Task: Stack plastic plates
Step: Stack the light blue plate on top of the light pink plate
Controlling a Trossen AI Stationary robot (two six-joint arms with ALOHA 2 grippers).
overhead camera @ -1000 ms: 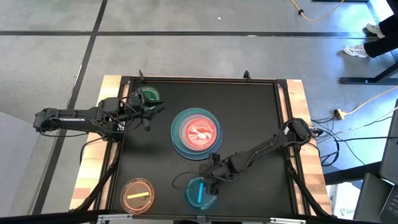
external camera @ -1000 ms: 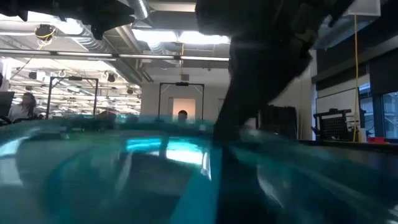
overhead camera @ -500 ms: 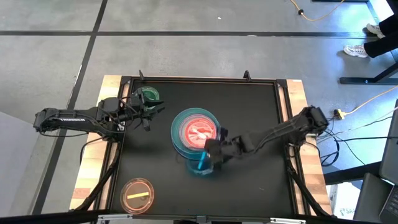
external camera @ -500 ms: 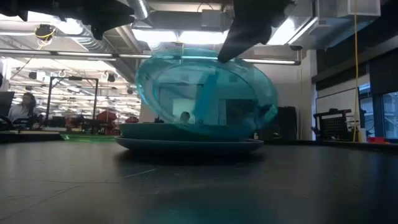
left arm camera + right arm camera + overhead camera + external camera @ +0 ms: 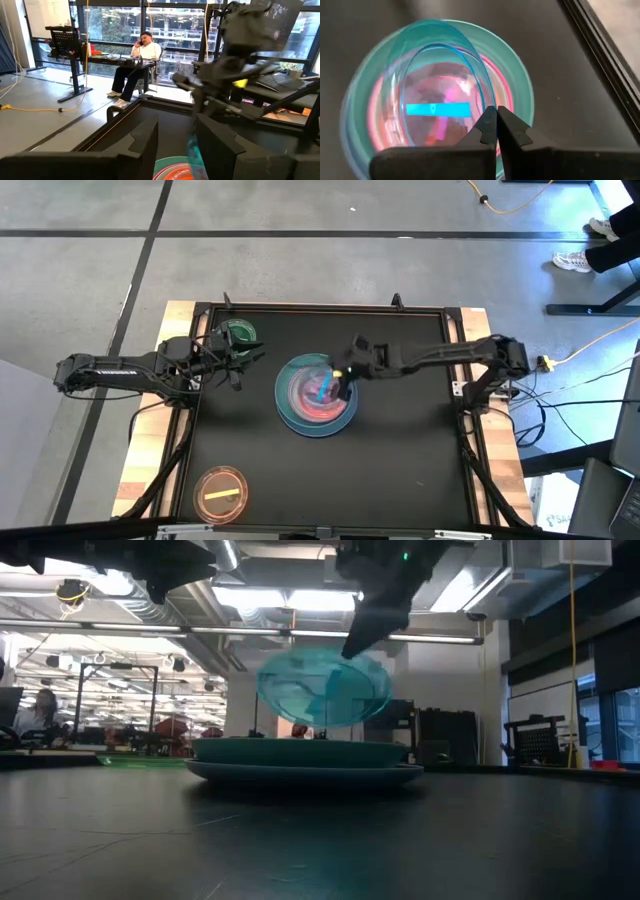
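My right gripper [image 5: 495, 119] is shut on a small translucent blue plate with a blue stripe [image 5: 437, 110], which it holds tilted over the stack. In the low view that blue plate [image 5: 325, 688] hangs just above the stack [image 5: 300, 760]. The stack [image 5: 315, 395] is made of large blue and teal plates with a pink one on top, and it rests flat at the table's middle. My left gripper [image 5: 243, 357] waits open at the table's left side. A small green plate [image 5: 238, 333] lies beside it on its far side. A small orange plate [image 5: 222, 491] lies near the front left corner. My right gripper pinches the blue plate's rim [image 5: 487, 99] between its two fingers, one finger inside the rim and one outside. It comes from above and from the table's right side. The plate is lifted clear and hangs tilted below the fingers over the pink plate.
The black table has a raised frame [image 5: 455, 380] and wooden side strips. There is bare table top to the right of the stack and along the near edge. The left wrist view shows a seated person [image 5: 135, 60] in the room beyond the table.
My right gripper has lifted the blue plate off the table near the front edge. It has carried the plate up and toward the far edge until it hangs over the stack. The plate has tipped from lying flat to tilted.
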